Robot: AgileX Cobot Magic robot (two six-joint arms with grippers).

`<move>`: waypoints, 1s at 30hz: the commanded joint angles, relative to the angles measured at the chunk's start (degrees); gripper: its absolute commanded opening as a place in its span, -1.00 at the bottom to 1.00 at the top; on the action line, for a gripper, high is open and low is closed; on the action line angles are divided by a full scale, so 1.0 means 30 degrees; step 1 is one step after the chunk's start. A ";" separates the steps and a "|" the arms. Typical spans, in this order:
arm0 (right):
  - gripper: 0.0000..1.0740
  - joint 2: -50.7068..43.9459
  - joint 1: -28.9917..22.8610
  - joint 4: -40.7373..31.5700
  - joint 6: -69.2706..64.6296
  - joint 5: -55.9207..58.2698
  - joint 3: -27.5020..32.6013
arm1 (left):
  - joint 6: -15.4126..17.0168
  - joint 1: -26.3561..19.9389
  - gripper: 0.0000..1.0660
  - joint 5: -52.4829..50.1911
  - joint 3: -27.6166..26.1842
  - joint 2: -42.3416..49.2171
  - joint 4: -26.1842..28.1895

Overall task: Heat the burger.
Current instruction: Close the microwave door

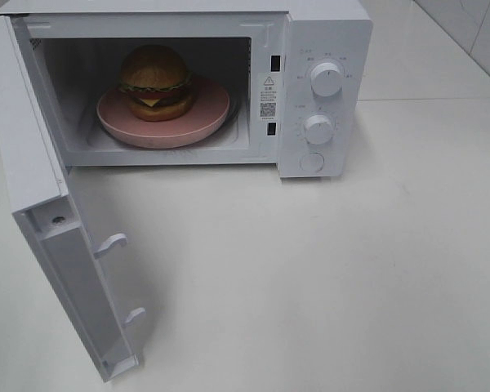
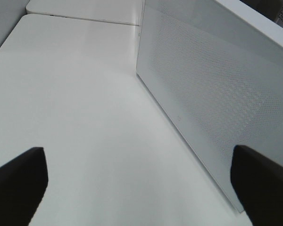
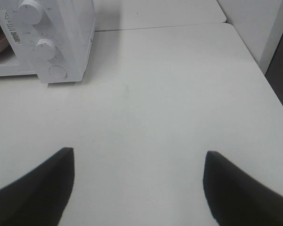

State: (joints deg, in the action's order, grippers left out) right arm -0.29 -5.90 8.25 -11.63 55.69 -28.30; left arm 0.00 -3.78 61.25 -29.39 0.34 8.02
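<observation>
**Burger on its plate inside the open microwave, both grippers wide and apart from it**

In your high view, the burger (image 1: 155, 82) sits at about 11 o'clock, inside the cavity of the microwave (image 1: 327, 41). It rests on the pink plate (image 1: 208, 114), toward the plate's 10 o'clock side. Neither gripper is near it. Your right wrist camera catches only a sliver of the plate at the cavity mouth, and your left wrist camera does not show the burger.

The burger is round, with a glossy golden-brown bun over green lettuce and red and dark layers. The plate is smooth, flat and round. The microwave is a matte white box with an upper knob (image 1: 326, 79), a lower knob (image 1: 318, 128) and a round button (image 1: 311, 162) stacked at 1 o'clock. Its door (image 1: 33, 180) swings out toward 8 o'clock, and its window panel is finely perforated.

Your left gripper (image 2: 137, 160) has its dark fingers (image 2: 19, 188) spread wide over the white table (image 1: 310, 269), gripping nothing, with one finger just beside the door's outer face. Your right gripper (image 3: 139, 153) is also wide apart and empty, over bare tabletop, well short of the knob panel.
</observation>
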 commanded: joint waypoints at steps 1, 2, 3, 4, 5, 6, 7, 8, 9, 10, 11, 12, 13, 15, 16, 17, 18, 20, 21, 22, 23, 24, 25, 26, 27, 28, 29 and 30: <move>0.37 -0.0497 0.0134 0.0076 0.0095 -0.0095 0.0038 | 0.0000 -0.0095 0.83 -0.0153 0.0000 0.0095 0.0019; 0.37 -0.0497 0.0134 0.0076 0.0095 -0.0095 0.0038 | 0.0000 -0.0095 0.83 -0.0153 0.0000 0.0095 0.0019; 0.37 -0.0497 0.0134 0.0076 0.0095 -0.0095 0.0038 | 0.0000 -0.0095 0.83 -0.0153 0.0000 0.0095 0.0019; 0.37 -0.0497 0.0134 0.0076 0.0095 -0.0095 0.0038 | 0.0000 -0.0095 0.83 -0.0153 0.0000 0.0095 0.0115; 0.37 -0.0497 0.0134 0.0076 0.0095 -0.0095 0.0038 | 0.0000 -0.0095 0.83 -0.0153 0.0000 0.0095 0.0115; 0.37 -0.0497 0.0134 0.0076 0.0095 -0.0095 0.0038 | 0.0000 -0.0095 0.83 -0.0153 0.0000 0.0095 0.0115; 0.37 -0.0497 0.0134 0.0076 0.0095 -0.0095 0.0038 | 0.0000 -0.0095 0.83 -0.0153 0.0000 0.0095 0.0115; 0.37 -0.0497 0.0134 0.0076 0.0095 -0.0095 0.0038 | 0.0000 -0.0095 0.83 -0.0153 0.0000 0.0095 0.0115; 0.37 -0.0497 0.0134 0.0076 0.0095 -0.0095 0.0038 | 0.0000 -0.0095 0.83 -0.0286 -0.0076 0.0095 0.0191; 0.37 -0.0497 0.0134 0.0076 0.0095 -0.0095 0.0038 | 0.0000 -0.0095 0.83 -0.0286 -0.0076 0.0095 0.0191; 0.37 -0.0497 0.0134 0.0076 0.0095 -0.0095 0.0038 | 0.0000 -0.0095 0.83 -0.0401 -0.0172 0.0095 0.0306; 0.37 -0.0497 0.0134 0.0076 0.0095 -0.0095 0.0038 | 0.0000 -0.0095 0.83 -0.0726 -0.0382 0.0095 0.0382; 0.37 -0.0497 0.0134 0.0076 0.0095 -0.0095 0.0038 | 0.0000 -0.0095 0.83 -0.0726 -0.0382 0.0095 0.0382; 0.37 -0.0497 0.0134 0.0076 0.0095 -0.0095 0.0038 | 0.0000 -0.0095 0.83 -0.1222 -0.0573 0.0095 0.0286; 0.37 -0.0497 0.0134 0.0076 0.0095 -0.0095 0.0038 | 0.0000 -0.0095 0.83 -0.1547 -0.0630 0.0076 0.0134; 0.37 -0.0497 0.0134 0.0076 0.0095 -0.0095 0.0038 | 0.0000 -0.0095 0.76 -0.2215 -0.0611 0.0000 -0.0325; 0.37 -0.0497 0.0134 0.0076 0.0095 -0.0095 0.0038 | 0.0000 -0.0095 0.76 -0.2215 -0.0611 0.0000 -0.0325; 0.37 -0.0497 0.0134 0.0076 0.0095 -0.0095 0.0038 | 0.0134 -0.0095 0.58 -0.3075 -0.0611 -0.0497 -0.0783; 0.37 -0.0497 0.0134 0.0076 0.0095 -0.0095 0.0038 | 0.0134 -0.0095 0.58 -0.3075 -0.0611 -0.0497 -0.0783; 0.37 -0.0497 0.0134 0.0076 0.0095 -0.0095 0.0038 | 0.0134 -0.0095 0.40 -0.3629 -0.0611 -0.0936 -0.0859; 0.37 -0.0497 0.0134 0.0076 0.0095 -0.0095 0.0038 | 0.0115 -0.0095 0.32 -0.3953 -0.0611 -0.1222 -0.0879; 0.37 -0.0497 0.0134 0.0076 0.0095 -0.0095 0.0038 | 0.0115 -0.0095 0.32 -0.3953 -0.0611 -0.1222 -0.0879; 0.37 -0.0497 0.0134 0.0076 0.0095 -0.0095 0.0038 | 0.0000 -0.0095 0.16 -0.4507 -0.0611 -0.1795 -0.0993; 0.37 -0.0497 0.0134 0.0076 0.0095 -0.0095 0.0038 | 0.0000 -0.0095 0.08 -0.4775 -0.0611 -0.2196 -0.1012; 0.37 -0.0497 0.0134 0.0076 0.0095 -0.0095 0.0038 | 0.0000 -0.0095 0.08 -0.4775 -0.0611 -0.2196 -0.1012; 0.37 -0.0497 0.0134 0.0076 0.0095 -0.0095 0.0038 | 0.0000 -0.0095 -0.07 -0.5290 -0.0554 -0.2788 -0.1012; 0.37 -0.0497 0.0134 0.0076 0.0095 -0.0095 0.0038 | 0.0000 -0.0095 -0.07 -0.5290 -0.0554 -0.2788 -0.1012; 0.37 -0.0497 0.0134 0.0076 0.0095 -0.0095 0.0038 | 0.0000 -0.0095 -0.20 -0.5787 -0.0554 -0.3571 -0.0974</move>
State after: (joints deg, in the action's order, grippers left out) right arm -0.29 -5.90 8.25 -11.63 55.69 -28.30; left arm 0.00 -3.78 46.07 -30.77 -9.11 5.04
